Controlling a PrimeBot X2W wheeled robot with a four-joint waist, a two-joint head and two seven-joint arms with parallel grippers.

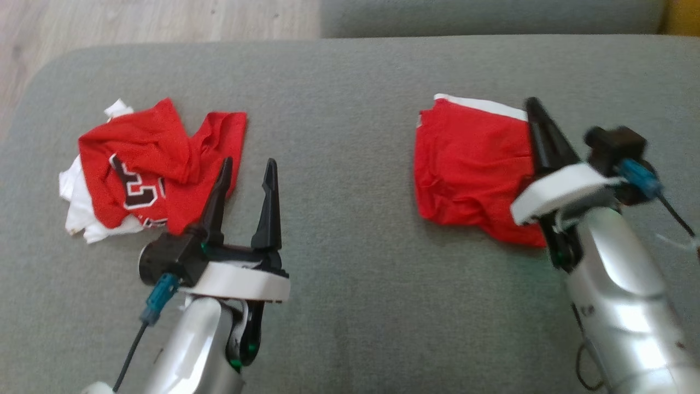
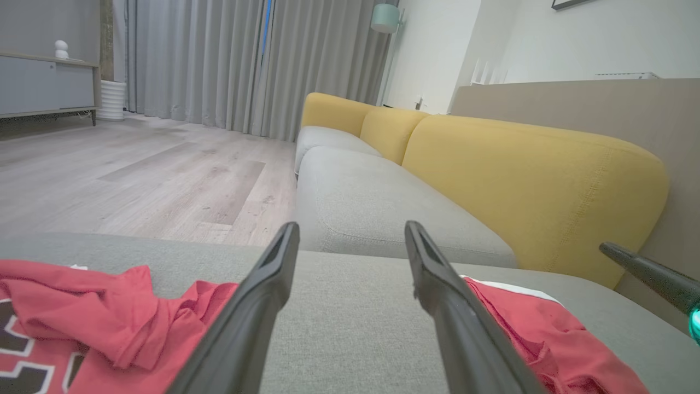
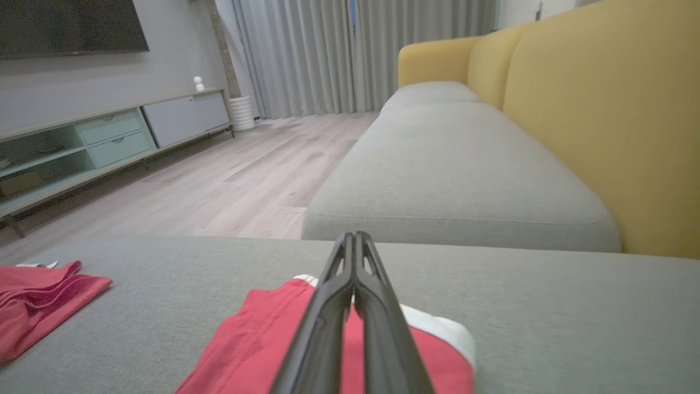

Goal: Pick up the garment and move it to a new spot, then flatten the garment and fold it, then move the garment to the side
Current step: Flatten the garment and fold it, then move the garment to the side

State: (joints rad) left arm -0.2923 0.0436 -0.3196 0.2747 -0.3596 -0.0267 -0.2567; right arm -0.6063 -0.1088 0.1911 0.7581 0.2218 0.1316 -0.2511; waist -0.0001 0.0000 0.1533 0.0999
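Observation:
A crumpled red jersey (image 1: 147,158) with dark numerals and white fabric under it lies on the left of the grey cushion (image 1: 350,262). My left gripper (image 1: 249,161) stands open just right of the jersey's edge, nothing between its fingers; the left wrist view shows the jersey (image 2: 82,306) left of that gripper (image 2: 351,225). On the right lies a folded red garment (image 1: 470,158) with a white band. My right gripper (image 1: 533,101) is shut, its fingers pressed together over that garment's right edge (image 3: 257,339); I see no cloth between the tips (image 3: 354,235).
The cushion's far edge drops to a pale wood floor (image 1: 136,22). A second grey seat (image 2: 372,202) continues beyond, with yellow backrests (image 2: 536,180) along its right. A low cabinet (image 3: 109,137) stands across the room. Bare cushion separates the two garments.

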